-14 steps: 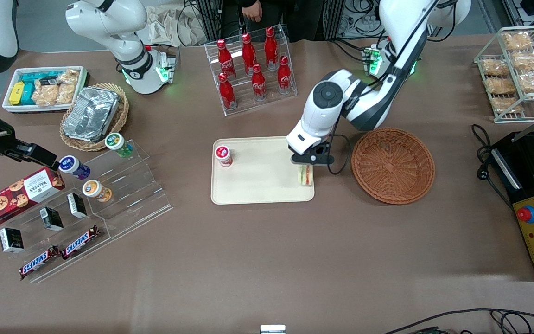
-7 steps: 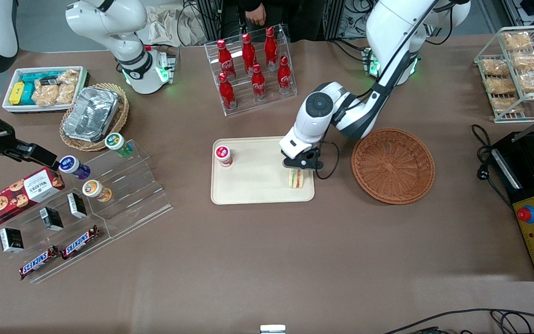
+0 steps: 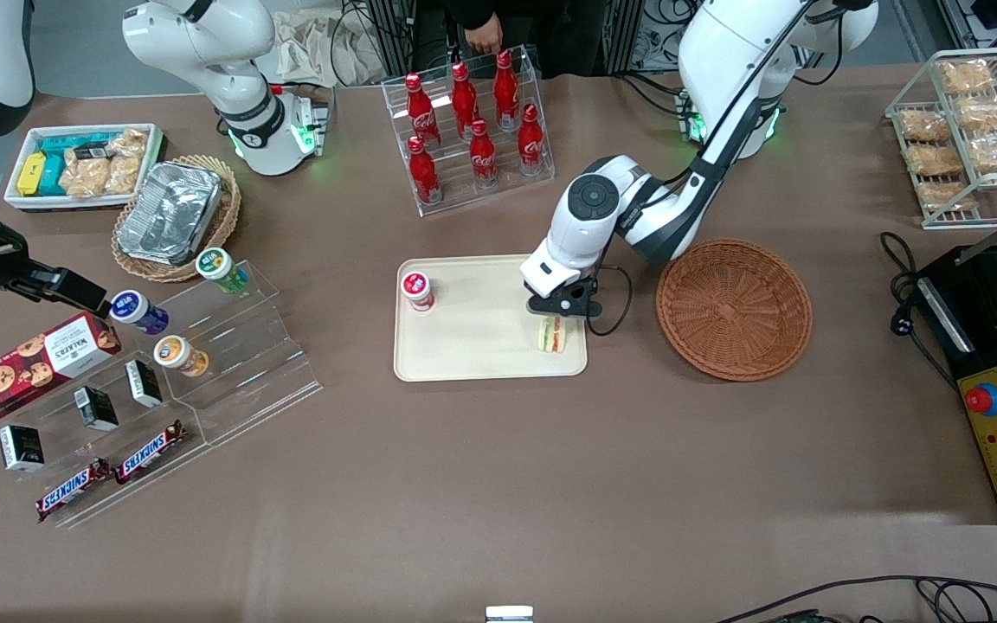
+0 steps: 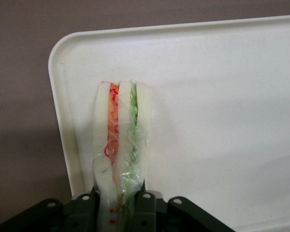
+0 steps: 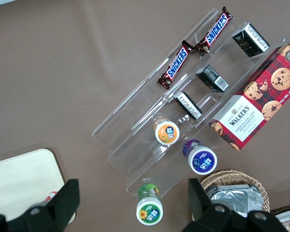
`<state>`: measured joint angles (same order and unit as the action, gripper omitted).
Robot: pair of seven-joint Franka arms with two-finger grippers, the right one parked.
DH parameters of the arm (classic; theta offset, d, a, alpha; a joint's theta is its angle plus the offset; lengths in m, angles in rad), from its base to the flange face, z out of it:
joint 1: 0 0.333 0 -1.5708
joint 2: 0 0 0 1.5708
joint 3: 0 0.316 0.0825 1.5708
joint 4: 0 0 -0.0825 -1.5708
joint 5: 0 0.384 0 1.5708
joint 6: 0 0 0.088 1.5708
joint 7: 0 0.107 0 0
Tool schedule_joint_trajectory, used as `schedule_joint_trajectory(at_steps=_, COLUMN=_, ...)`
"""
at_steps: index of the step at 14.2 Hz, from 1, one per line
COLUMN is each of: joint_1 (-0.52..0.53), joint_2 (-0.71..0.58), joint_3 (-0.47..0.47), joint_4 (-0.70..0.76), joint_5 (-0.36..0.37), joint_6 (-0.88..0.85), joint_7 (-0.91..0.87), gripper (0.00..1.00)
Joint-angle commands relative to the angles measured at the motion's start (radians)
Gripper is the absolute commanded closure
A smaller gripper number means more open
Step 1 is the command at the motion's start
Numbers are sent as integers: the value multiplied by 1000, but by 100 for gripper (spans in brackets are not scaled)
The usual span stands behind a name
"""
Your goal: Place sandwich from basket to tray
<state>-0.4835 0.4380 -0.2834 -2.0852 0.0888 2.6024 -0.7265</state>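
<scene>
The gripper (image 3: 556, 317) fingers clamp the sandwich (image 3: 552, 334) over the tray (image 3: 481, 346) at its 4 o'clock corner; basket (image 3: 733, 309) emptied, only release remains

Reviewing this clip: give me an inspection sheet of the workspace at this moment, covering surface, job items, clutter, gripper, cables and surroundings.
Surface: brown table, cloth-like covering.
Job items: sandwich standing on edge on the tray, near its corner toward the basket; the basket holds nothing.
Clutter: red-lidded cup on the tray; cola bottle rack; acrylic steps with cups, small boxes and Snickers bars; cookie box; foil container in a tan basket; white snack bin; pastry rack.
Gripper: gripper shut on sandwich, over the tray.
Cables: black cable along the table's near edge.
Surroundings: person's hand above the bottle rack.
</scene>
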Motion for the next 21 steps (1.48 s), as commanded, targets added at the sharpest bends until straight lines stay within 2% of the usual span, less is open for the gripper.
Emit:
schedule_joint_trajectory(at_steps=1, joint_1=-43, joint_2=5, joint_3=36, joint_4=14, joint_5=19, joint_6=10, joint_7=-19, gripper=0)
schedule_joint_trajectory(at_steps=4, joint_1=-43, joint_2=-13, joint_3=46, joint_4=16, joint_5=19, joint_6=4, joint_7=-30, gripper=0)
schedule_joint_trajectory(at_steps=6, joint_1=-34, joint_2=-70, joint_3=50, joint_4=19, joint_5=23, joint_6=-20, joint_7=-42, gripper=0)
schedule_joint_trajectory(at_steps=8, joint_1=-26, joint_2=-154, joint_3=52, joint_4=24, joint_5=23, joint_6=-109, joint_7=-51, gripper=0)
schedule_joint_trajectory(at_steps=12, joint_1=-24, joint_2=-320, joint_3=147, joint_4=56, joint_5=-9, joint_6=-287, joint_7=-27, gripper=0)
schedule_joint_trajectory(at_steps=16, joint_1=-26, joint_2=-380, joint_3=265, joint_4=167, joint_5=-12, joint_6=-589, joint_7=191, gripper=0)
schedule_joint_trajectory(at_steps=20, joint_1=-24, joint_2=-424, joint_3=368, joint_4=200, joint_5=-17, joint_6=-662, joint_7=341, gripper=0)
schedule_joint_trajectory(at_steps=21, joint_1=-24, joint_2=-441, joint_3=398, joint_4=201, joint_5=-46, joint_6=-688, joint_7=402, gripper=0)
